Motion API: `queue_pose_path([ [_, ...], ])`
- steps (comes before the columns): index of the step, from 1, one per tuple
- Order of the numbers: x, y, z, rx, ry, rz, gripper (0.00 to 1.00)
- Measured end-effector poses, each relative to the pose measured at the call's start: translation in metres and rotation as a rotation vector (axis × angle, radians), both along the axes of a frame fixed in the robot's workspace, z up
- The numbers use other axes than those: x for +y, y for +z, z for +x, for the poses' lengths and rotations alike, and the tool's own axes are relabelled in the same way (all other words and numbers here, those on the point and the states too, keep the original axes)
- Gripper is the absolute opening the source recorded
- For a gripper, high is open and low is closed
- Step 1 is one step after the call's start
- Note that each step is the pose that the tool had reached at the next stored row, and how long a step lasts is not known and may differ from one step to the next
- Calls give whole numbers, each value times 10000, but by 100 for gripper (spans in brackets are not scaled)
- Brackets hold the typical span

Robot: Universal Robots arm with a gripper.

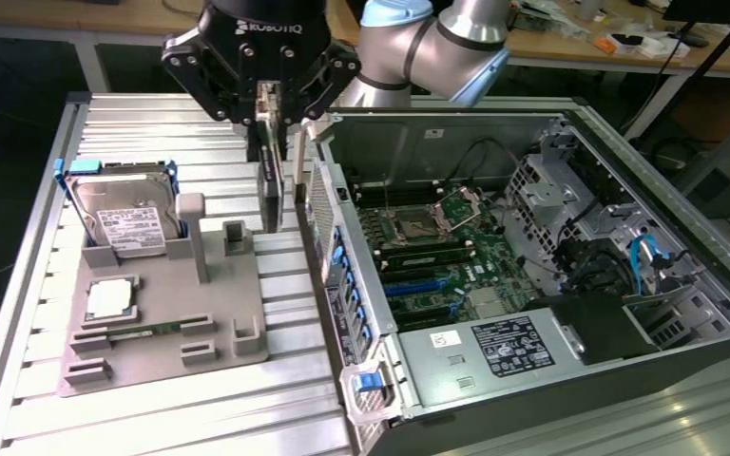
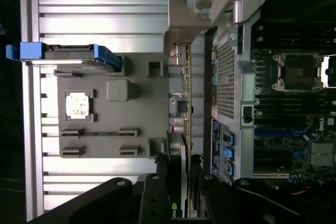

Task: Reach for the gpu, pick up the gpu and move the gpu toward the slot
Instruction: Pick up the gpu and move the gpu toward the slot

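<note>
Fingers (image 2: 157, 192) stand narrow, clamped on the gpu (image 1: 270, 185), which hangs edge-on above the counter (image 1: 149, 408) between fixture (image 1: 163, 351) and computer case (image 1: 593, 423); judged stiff, light, fragile: grip board faces near the top edge

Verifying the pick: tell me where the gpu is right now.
The gpu hangs edge-on in the gripper, at the exterior view's upper middle, between the gray fixture tray and the open computer case.

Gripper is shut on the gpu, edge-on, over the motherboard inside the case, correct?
No. The gripper is shut on the gpu, edge-on, but outside the case, between its wall and the gray fixture; the wrist view shows it.
</note>
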State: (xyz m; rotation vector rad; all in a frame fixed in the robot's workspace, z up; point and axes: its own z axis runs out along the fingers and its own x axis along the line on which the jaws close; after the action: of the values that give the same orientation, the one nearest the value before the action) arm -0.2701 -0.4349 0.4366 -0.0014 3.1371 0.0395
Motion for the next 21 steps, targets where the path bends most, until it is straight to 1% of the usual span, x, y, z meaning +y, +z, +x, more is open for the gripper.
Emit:
queue_pose_path([
  [4, -15, 0, 180, 73, 1, -1, 27],
  [8, -29, 0, 363, 134, 1, -4, 27],
  [14, -45, 0, 641, 203, 0, -26, 27],
  [16, -55, 0, 732, 224, 1, -33, 27],
  [17, -62, 0, 804, 239, 0, -37, 27],
  [21, -76, 0, 990, 282, 0, -51, 27],
])
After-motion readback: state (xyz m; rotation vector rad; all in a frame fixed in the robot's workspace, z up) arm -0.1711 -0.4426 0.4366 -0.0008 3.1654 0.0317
